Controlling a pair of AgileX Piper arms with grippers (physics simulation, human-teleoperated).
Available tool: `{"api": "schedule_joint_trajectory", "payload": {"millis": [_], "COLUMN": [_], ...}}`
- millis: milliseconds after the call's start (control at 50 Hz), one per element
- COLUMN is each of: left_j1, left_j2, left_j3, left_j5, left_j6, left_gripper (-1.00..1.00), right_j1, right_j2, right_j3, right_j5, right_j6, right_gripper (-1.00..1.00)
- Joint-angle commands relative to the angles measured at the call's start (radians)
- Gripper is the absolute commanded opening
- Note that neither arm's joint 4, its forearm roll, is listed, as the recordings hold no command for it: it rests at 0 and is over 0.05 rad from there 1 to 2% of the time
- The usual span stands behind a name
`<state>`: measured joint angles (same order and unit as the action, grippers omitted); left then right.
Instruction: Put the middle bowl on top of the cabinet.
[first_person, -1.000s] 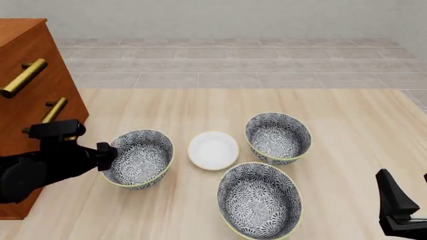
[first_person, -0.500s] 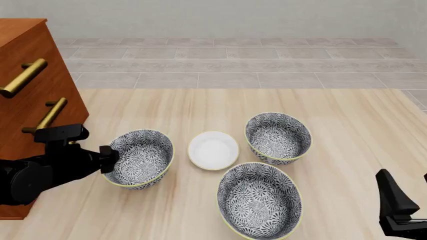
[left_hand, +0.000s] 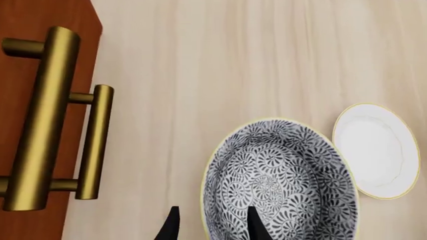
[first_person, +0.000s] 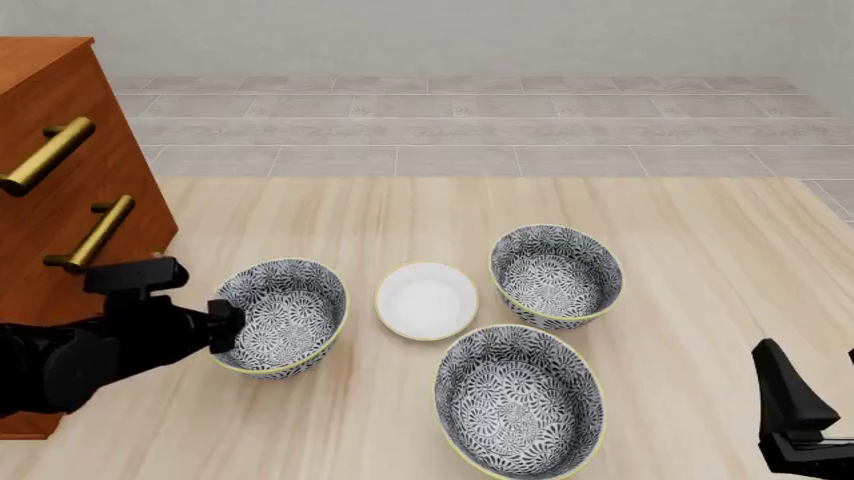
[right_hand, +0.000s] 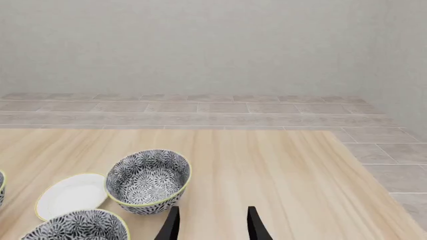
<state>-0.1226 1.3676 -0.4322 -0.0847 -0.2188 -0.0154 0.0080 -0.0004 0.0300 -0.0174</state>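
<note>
Front and wrist views of an early stage of the task. The left gripper (first_person: 224, 327) sits at the near-left rim of the leftmost patterned bowl (first_person: 278, 317), its fingers (left_hand: 254, 226) spread apart and straddling the rim, one inside and one outside; nothing is clamped yet. This bowl stands on the table (first_person: 694, 230) just beside the cabinet (first_person: 54, 200), whose top is only partly in view at the upper left. A small white dish (first_person: 426, 300) lies between this bowl and the far-right bowl (first_person: 557, 274); a third bowl (first_person: 519, 402) stands nearest the camera. The right gripper (right_hand: 210, 225) idles released at the table's near-right corner, holding nothing. No bowl is lifted: gripping, raising and placing on the cabinet all remain.
</note>
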Motion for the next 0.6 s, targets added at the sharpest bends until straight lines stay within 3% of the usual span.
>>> {"api": "schedule_joint_trajectory", "payload": {"millis": [20, 600], "left_j1": [-0.007, -0.01], "left_j2": [0.026, 0.106], "left_j3": [0.005, 0.018], "left_j5": [-0.025, -0.09], "left_j6": [-0.004, -0.01], "left_gripper": [1.0, 1.0], "right_j1": [0.0, 0.0], "right_j2": [-0.003, -0.004], "right_j3": [0.0, 0.0], "right_j5": [0.003, 0.001], "right_j6": [0.0, 0.002], "right_gripper": [1.0, 1.0]}}
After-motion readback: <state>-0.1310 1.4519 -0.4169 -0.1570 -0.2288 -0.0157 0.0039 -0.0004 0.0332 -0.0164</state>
